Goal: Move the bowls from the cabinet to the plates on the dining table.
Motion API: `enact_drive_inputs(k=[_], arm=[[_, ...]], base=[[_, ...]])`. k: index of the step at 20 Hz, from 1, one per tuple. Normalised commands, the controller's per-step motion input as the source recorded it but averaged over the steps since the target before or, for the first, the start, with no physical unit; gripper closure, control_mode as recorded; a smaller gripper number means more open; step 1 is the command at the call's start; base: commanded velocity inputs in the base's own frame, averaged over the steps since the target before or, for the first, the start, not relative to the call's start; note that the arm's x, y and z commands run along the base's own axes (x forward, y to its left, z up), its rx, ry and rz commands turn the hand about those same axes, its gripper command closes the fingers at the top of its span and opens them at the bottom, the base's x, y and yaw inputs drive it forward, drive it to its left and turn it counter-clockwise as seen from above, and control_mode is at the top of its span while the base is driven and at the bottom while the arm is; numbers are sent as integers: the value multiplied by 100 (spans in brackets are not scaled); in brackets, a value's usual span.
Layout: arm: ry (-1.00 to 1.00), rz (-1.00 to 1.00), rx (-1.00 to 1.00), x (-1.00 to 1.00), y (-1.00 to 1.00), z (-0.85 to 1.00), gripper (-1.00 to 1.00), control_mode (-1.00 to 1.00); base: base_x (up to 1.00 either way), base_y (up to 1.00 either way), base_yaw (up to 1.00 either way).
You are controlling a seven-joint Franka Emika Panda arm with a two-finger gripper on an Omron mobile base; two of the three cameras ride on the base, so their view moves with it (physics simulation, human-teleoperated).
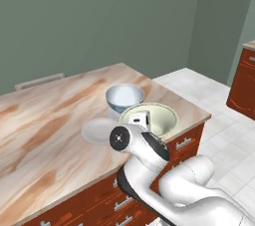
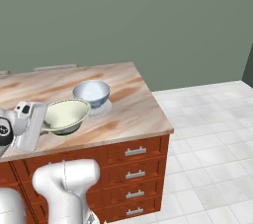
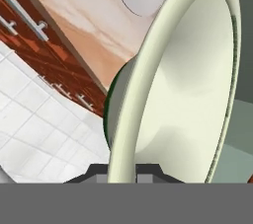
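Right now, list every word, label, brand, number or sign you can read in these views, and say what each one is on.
None: no readable text in any view.
The cream bowl, held by its rim in the tool, is unmarked.
The pale grey-blue bowl and the empty plate are plain.
The dining table has only marble veining; its drawer fronts have bare handles.

There are two bowls: one cream bowl (image 1: 158,117) and one pale grey-blue bowl (image 1: 124,96). There are two white plates: one bare plate (image 1: 97,129) and one plate (image 2: 103,109) under the grey-blue bowl. There is one table (image 1: 45,125).
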Motion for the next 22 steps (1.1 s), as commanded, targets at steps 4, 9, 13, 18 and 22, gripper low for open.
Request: enact_drive_inputs(k=[4, 9, 13, 18, 22], arm=[[0, -2, 0, 51, 38, -22, 100, -100], [0, -1, 1, 49, 36, -20, 100, -100], [0, -1, 2, 41, 40, -28, 100, -100], [0, -1, 0, 31, 43, -36, 100, -100], [0, -2, 0, 35, 28, -23, 100, -100]], base=[[0, 0, 0], [0, 0, 0], [0, 0, 0], [0, 0, 0], [0, 0, 0]])
